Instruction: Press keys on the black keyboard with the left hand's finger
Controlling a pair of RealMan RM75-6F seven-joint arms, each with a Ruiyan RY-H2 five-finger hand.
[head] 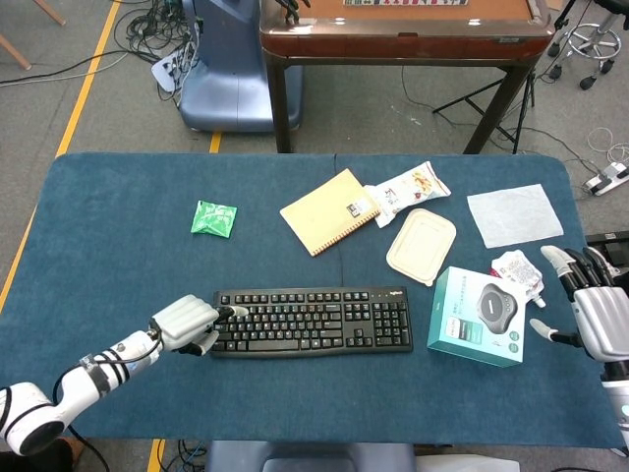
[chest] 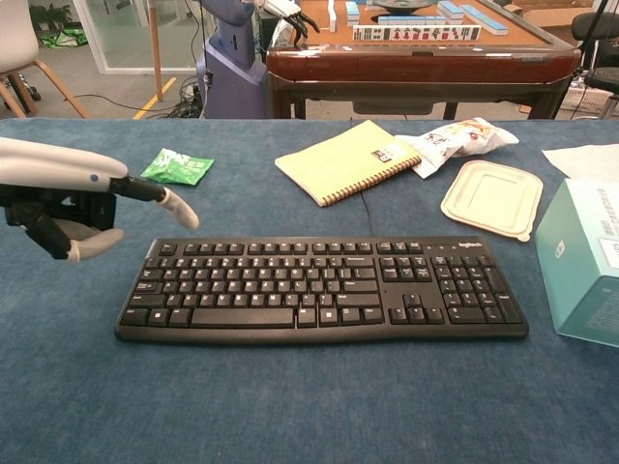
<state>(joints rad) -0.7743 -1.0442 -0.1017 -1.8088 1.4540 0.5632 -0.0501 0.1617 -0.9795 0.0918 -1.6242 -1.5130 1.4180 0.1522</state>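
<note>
The black keyboard (head: 311,321) (chest: 324,288) lies flat near the front middle of the blue table. My left hand (head: 187,323) (chest: 68,198) is at its left end, holding nothing. One finger (chest: 164,200) is stretched out and the others are curled in. In the head view the fingertip overlaps the keyboard's leftmost keys. In the chest view it hangs above the upper-left corner, and I cannot tell whether it touches a key. My right hand (head: 597,310) is at the table's right edge with fingers spread and empty, seen only in the head view.
A teal box (head: 480,316) stands just right of the keyboard. Behind it are a white lidded container (head: 421,246), a yellow notebook (head: 329,210), a snack bag (head: 408,187) and a green packet (head: 213,218). A white cloth (head: 514,214) lies at the far right.
</note>
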